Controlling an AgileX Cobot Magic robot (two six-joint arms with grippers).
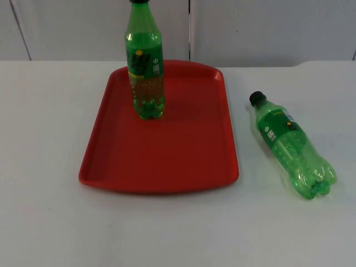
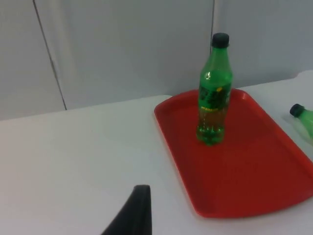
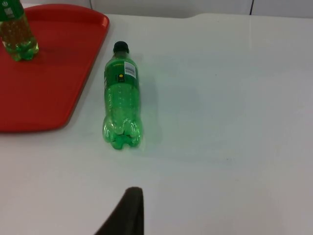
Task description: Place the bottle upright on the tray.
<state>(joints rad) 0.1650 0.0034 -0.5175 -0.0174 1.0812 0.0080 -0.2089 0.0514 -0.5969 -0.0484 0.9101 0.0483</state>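
A red tray lies on the white table. One green bottle with a black cap stands upright on the tray's far part. A second green bottle lies on its side on the table, right of the tray and apart from it, its black cap toward the wall. My left gripper hangs back over the table to the left of the tray and holds nothing. My right gripper waits on the near side of the lying bottle, well clear of its base.
The grey partition wall closes off the table just behind the tray. White table top runs in front of the tray and to both sides.
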